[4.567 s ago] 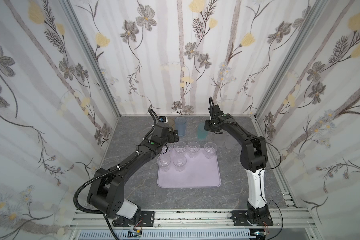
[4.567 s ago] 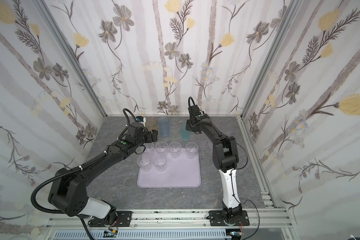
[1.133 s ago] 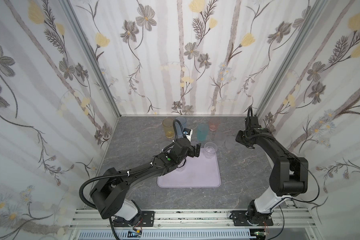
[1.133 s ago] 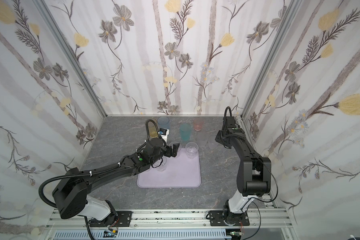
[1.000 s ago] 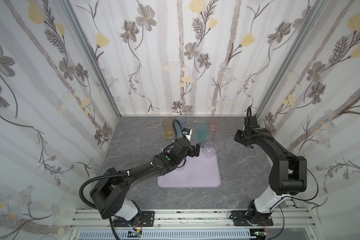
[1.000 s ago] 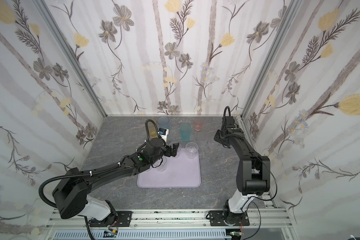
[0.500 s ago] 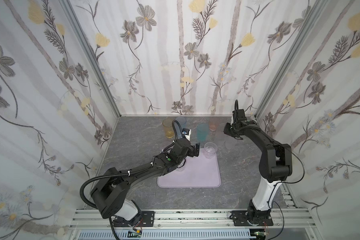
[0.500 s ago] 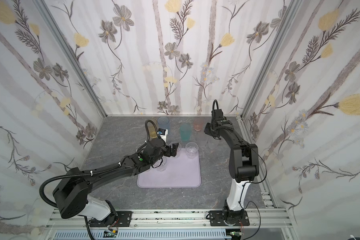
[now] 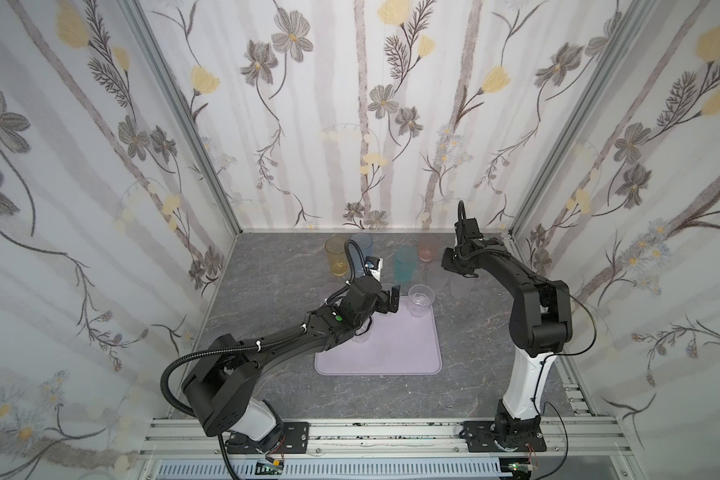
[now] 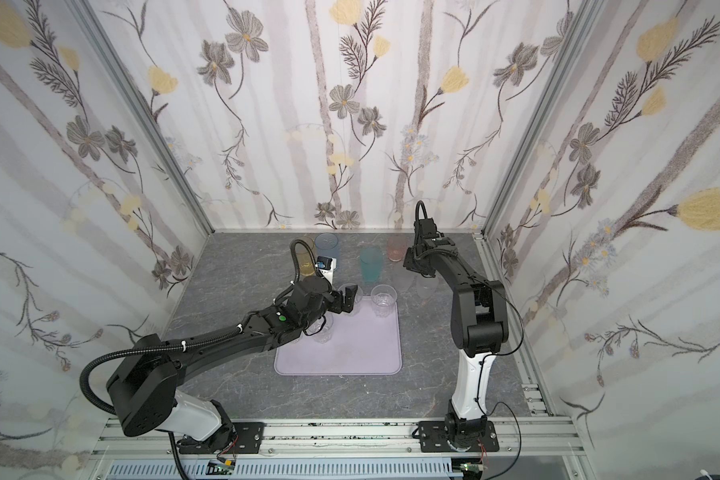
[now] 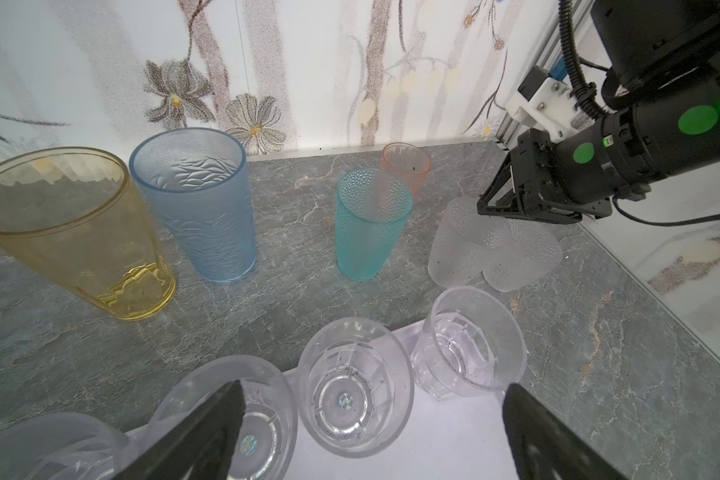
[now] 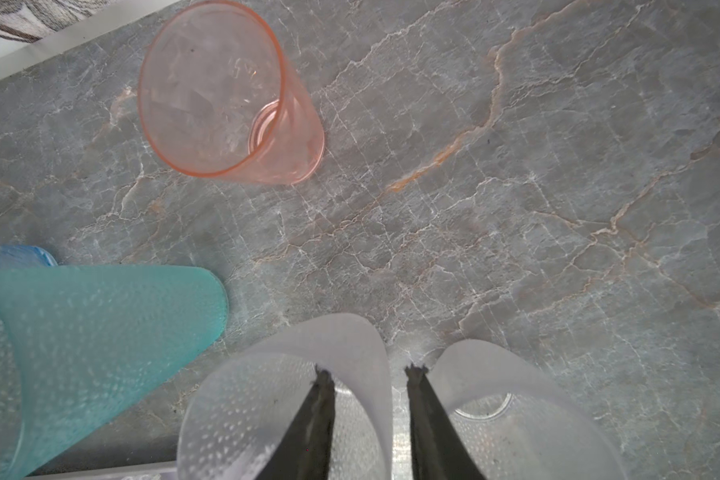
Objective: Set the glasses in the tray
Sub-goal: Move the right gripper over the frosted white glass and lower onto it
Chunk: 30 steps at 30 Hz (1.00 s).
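Note:
The lilac tray holds several short clear glasses along its far edge. My left gripper hovers open over them, holding nothing. Behind the tray stand amber, blue, teal and pink glasses. Two frosted glasses stand side by side right of the teal one. My right gripper is lowered onto them, jaws narrowly apart. One finger is inside the nearer frosted glass and the other outside its wall.
The grey marble tabletop is boxed in by floral walls at the back and both sides. An aluminium rail runs along the front edge. The near half of the tray is bare.
My right gripper has swung from the right wall inward and down onto the frosted glasses, with its jaws widening. The left arm has stayed still over the tray in the last second.

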Each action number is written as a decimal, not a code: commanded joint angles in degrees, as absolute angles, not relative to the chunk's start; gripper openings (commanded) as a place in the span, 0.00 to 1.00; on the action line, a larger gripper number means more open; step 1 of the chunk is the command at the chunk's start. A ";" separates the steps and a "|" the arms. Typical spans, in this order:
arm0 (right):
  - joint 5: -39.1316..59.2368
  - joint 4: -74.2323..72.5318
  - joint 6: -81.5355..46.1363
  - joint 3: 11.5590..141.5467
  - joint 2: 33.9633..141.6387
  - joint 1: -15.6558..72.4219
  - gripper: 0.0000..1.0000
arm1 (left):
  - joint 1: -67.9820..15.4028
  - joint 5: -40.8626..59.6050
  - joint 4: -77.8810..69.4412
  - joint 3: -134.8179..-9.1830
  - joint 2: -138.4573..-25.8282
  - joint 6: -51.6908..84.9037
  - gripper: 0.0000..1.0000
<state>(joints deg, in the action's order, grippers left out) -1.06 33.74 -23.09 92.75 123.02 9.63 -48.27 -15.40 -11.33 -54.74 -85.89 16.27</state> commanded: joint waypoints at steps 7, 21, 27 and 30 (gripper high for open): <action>-2.36 33.89 -20.86 93.78 123.21 9.23 0.30 | -48.25 -16.04 -12.57 -54.85 -86.04 16.17 1.00; -1.66 33.41 -20.55 93.97 122.65 10.46 0.13 | -48.25 -16.71 -12.48 -53.80 -85.26 16.17 1.00; -2.20 35.07 -20.65 93.78 118.19 10.70 0.10 | -48.25 -17.49 -12.48 -54.03 -85.30 15.49 1.00; -2.63 36.43 -20.58 93.50 115.48 11.28 0.09 | -48.12 -17.89 -12.48 -54.36 -85.17 14.95 1.00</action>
